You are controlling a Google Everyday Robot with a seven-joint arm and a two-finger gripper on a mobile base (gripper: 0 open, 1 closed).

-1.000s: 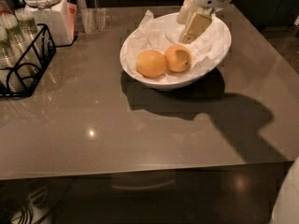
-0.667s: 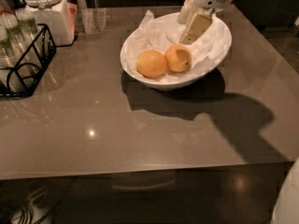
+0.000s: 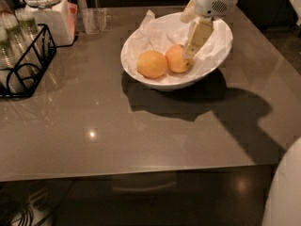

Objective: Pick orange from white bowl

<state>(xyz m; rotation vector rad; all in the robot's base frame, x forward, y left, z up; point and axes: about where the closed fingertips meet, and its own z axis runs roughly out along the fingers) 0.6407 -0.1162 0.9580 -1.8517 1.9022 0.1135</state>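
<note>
The white bowl stands at the back middle of the table, lined with crumpled white paper. Two fruits lie in it side by side. The orange, smaller and deeper in colour, is on the right. A larger, paler yellow-orange fruit is on the left. My gripper reaches down into the bowl from the upper right, and its tip is at the orange's upper right side, touching it or nearly so. The far part of the gripper is hidden behind its white wrist housing.
A black wire rack with bottles stands at the left edge. A white lidded jar and a clear glass stand at the back left. The table's front edge runs across below. A white robot part fills the bottom right corner.
My gripper has come down a little deeper into the bowl, closer to the orange. The fruits and the bowl have not moved.
</note>
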